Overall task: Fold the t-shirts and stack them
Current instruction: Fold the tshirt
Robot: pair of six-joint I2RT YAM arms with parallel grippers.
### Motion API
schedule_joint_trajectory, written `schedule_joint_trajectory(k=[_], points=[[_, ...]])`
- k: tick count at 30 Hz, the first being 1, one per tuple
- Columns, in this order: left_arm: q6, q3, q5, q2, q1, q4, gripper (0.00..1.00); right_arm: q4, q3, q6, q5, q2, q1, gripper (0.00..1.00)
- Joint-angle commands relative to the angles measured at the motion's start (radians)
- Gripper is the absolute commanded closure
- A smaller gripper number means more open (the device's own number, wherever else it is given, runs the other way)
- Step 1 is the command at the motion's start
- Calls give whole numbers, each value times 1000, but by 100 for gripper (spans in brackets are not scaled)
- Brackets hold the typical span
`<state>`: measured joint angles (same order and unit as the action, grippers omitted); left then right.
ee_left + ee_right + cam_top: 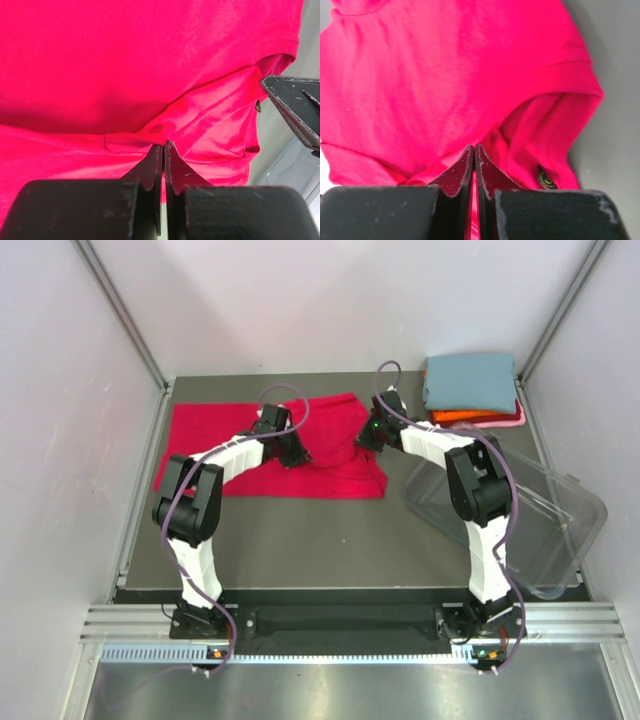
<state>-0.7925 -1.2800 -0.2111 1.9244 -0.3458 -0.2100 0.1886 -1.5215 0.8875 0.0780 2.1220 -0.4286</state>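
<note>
A crimson red t-shirt [225, 445] lies spread on the dark table, bunched near its right edge. My left gripper [297, 453] is on the shirt's middle, shut on a raised fold of the red cloth [150, 131]. My right gripper [366, 436] is at the shirt's right edge, shut on the red cloth [445, 100] beside a folded-under sleeve. Red fabric shows in the slit between both pairs of jaws. At the back right sits a folded pile: a blue-grey t-shirt [470, 380] on top, an orange one [452, 417] and a pale pink one [507, 421] under it.
A clear plastic tub [540, 515] lies tilted at the right, next to my right arm. Grey walls with metal frame posts close in the table on both sides and at the back. My right gripper's black finger [295, 105] shows in the left wrist view.
</note>
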Motion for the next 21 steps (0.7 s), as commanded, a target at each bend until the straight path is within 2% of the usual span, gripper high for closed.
schedule_joint_trajectory(k=[1, 13, 15, 21], points=[[-17, 5, 30, -25, 7, 24, 100, -110, -20, 24, 31, 7, 11, 100], [-90, 15, 163, -28, 31, -11, 100, -501, 44, 145, 175, 84, 21, 100], [-93, 16, 197, -27, 33, -22, 96, -520, 44, 160, 189, 104, 22, 100], [-126, 51, 283, -54, 37, 4, 78, -522, 32, 153, 174, 125, 24, 100]])
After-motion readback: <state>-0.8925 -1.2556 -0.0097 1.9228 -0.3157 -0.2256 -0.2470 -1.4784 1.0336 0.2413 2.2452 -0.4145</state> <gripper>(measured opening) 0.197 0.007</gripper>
